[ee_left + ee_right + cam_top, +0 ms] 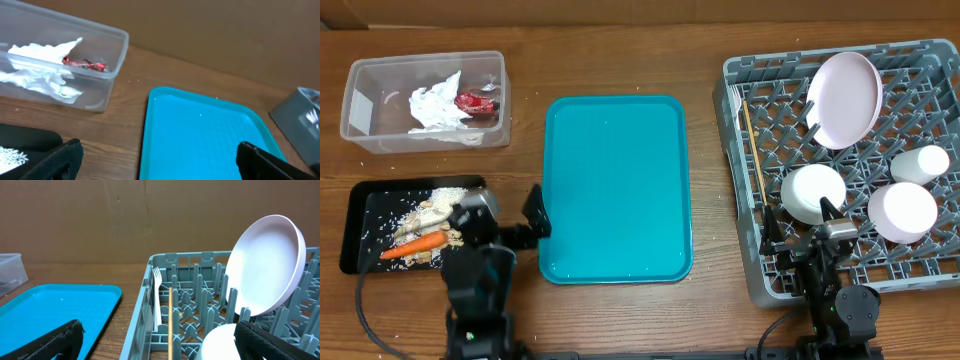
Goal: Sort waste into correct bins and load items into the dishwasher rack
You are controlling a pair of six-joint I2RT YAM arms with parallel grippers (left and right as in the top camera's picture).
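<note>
1. Left gripper (160, 162): black, two fingers spread wide, nothing between them. It hangs near the near-left corner of the teal tray, between that tray and the black tray.

2. Right gripper (162, 342): black, fingers likewise wide apart and empty, over the near edge of the dishwasher rack, just beside the left bowl.

3. Black tray (355, 215): shallow, rectangular, glossy plastic, at near left. It holds the orange carrot (412, 246), tapered and lying flat; beige nut-like bits (428, 213) heaped just beyond it; and white rice-like grains (445, 195) scattered over the floor of the tray.

4. Dishwasher rack (740, 80): grey plastic, square, with a peg lattice and raised walls, at right.
- Two white bowls (812, 192) (902, 212), smooth and round, side by side in the near part.
- Pale cup (920, 163), small, beyond the right bowl.
- Thin wooden stick (755, 150), lying near-to-far along the left side.
- White plastic fork (157, 297), standing tines up against the left wall.
- Pale pink round plate (843, 97), tilted on edge among the far pegs.

5. Teal tray (615, 190): flat, matte, with rounded corners, at centre, between the black tray and the rack.

6. Clear tub (370, 75): rectangular, translucent plastic, at far left. It contains crumpled white paper (438, 105) with a shiny red wrapper (475, 100) touching its right side. A pale patch on the left wall is too small to read.

7. Table (620, 50): brown wood grain.
</note>
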